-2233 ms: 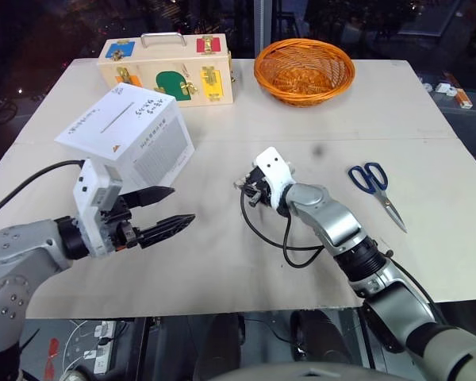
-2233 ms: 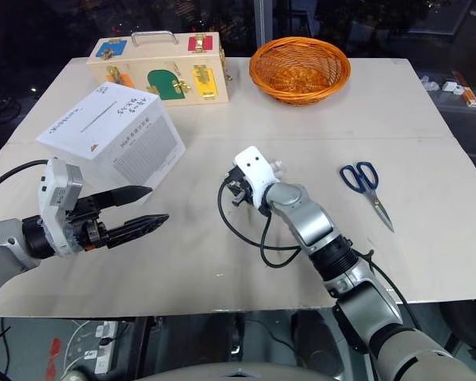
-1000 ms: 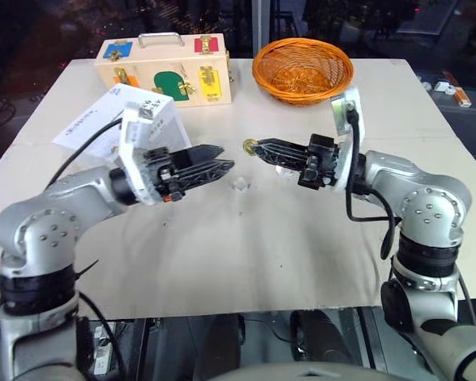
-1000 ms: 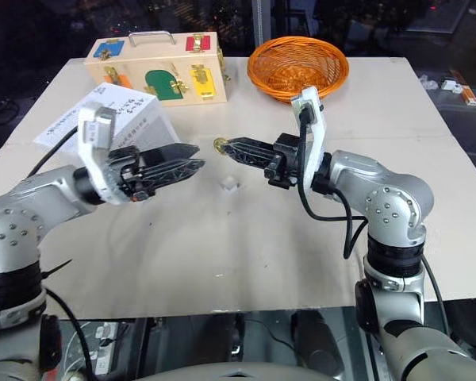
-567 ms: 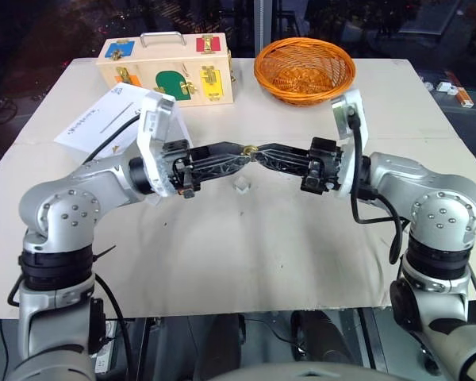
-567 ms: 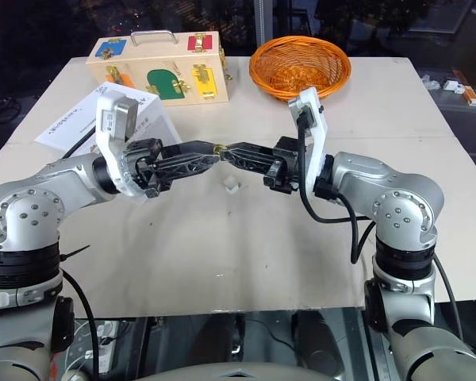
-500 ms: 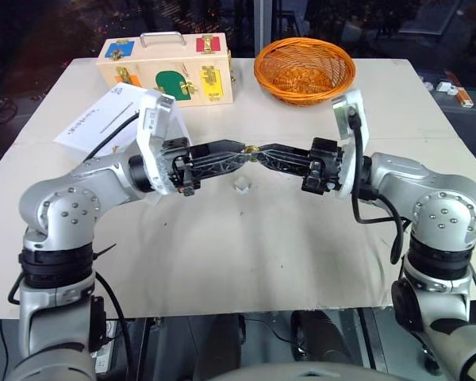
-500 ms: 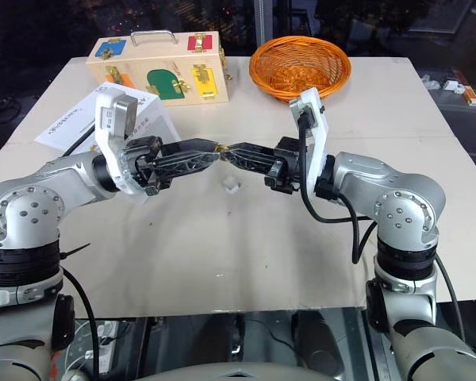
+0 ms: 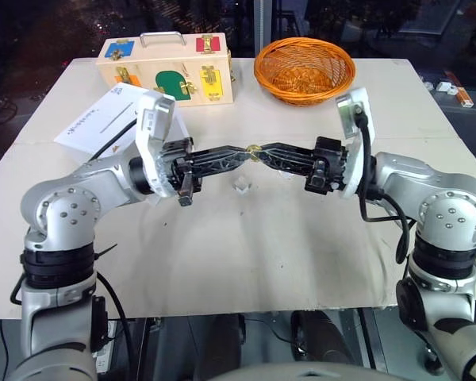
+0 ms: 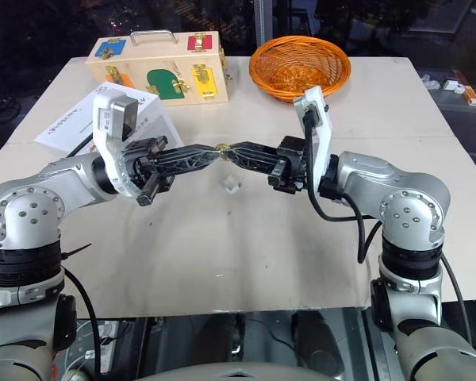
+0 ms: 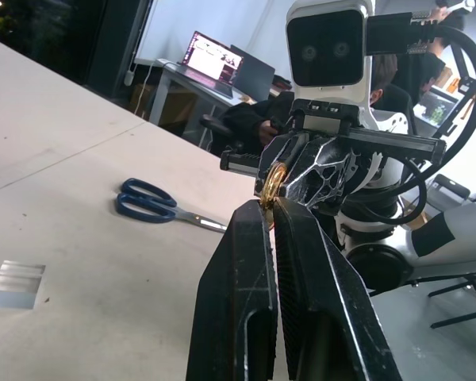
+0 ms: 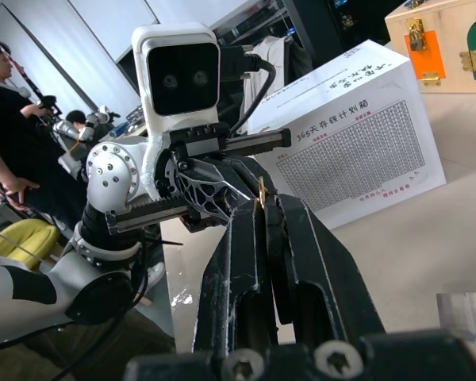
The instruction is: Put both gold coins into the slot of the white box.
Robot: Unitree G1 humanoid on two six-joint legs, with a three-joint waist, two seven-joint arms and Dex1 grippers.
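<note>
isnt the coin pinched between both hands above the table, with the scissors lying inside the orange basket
Not quite. The gold coin is pinched between the left hand and the right hand above the table, but the scissors lie flat on the table, as the left wrist view shows, not in the orange basket.
</note>
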